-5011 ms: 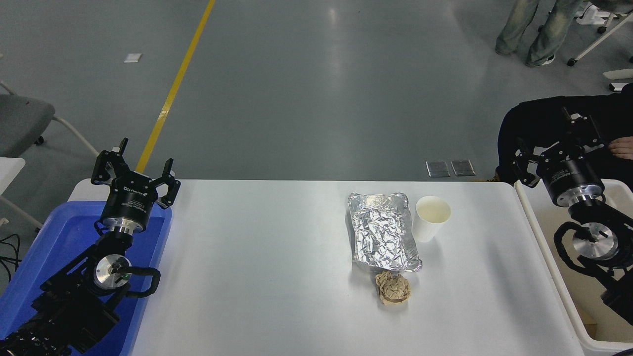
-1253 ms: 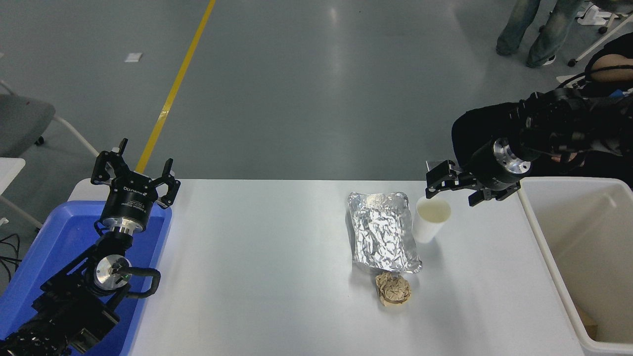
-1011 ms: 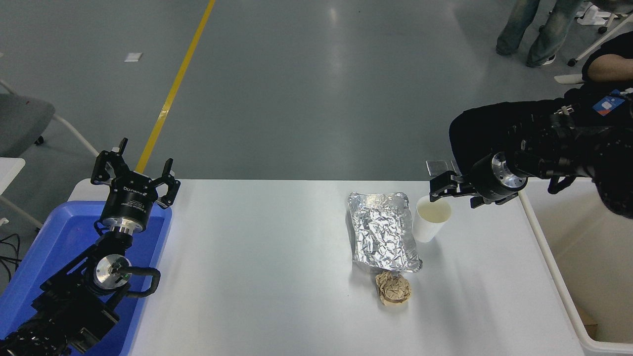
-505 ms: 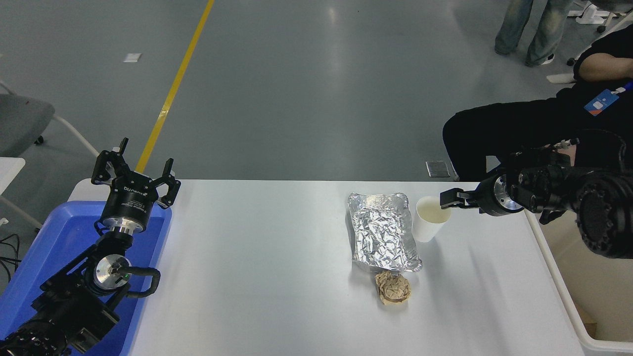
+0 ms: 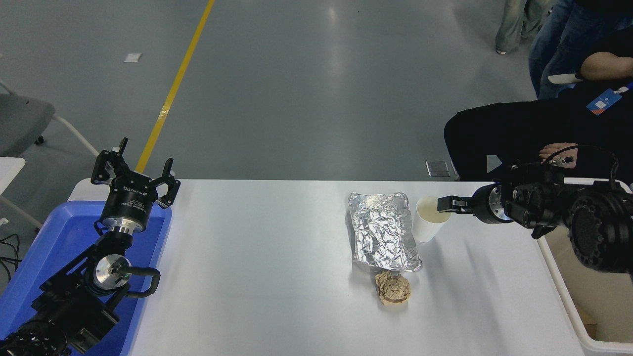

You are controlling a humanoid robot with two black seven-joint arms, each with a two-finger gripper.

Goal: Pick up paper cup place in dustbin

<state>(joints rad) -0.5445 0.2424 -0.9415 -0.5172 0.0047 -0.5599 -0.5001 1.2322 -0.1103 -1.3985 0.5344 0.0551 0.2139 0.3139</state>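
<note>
A paper cup (image 5: pixel 431 219) stands upright on the white table (image 5: pixel 277 257) beside a foil tray (image 5: pixel 383 231), the right gripper (image 5: pixel 443 204) at its rim, grip unclear; lifting and the dustbin (image 5: pixel 559 282) remain.

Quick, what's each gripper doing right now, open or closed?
Left gripper: open, empty, parked above the blue bin.
Right gripper: at the paper cup rim; open or shut cannot be told.

A white counter (image 5: pixel 257 277) is seen, on which a cup (image 5: pixel 429 223) stands upright at the right pincer (image 5: pixel 443 203) tip, a foil tray (image 5: pixel 383 231) just left of it, a paper ball (image 5: pixel 393 288) nearer the camera.
</note>
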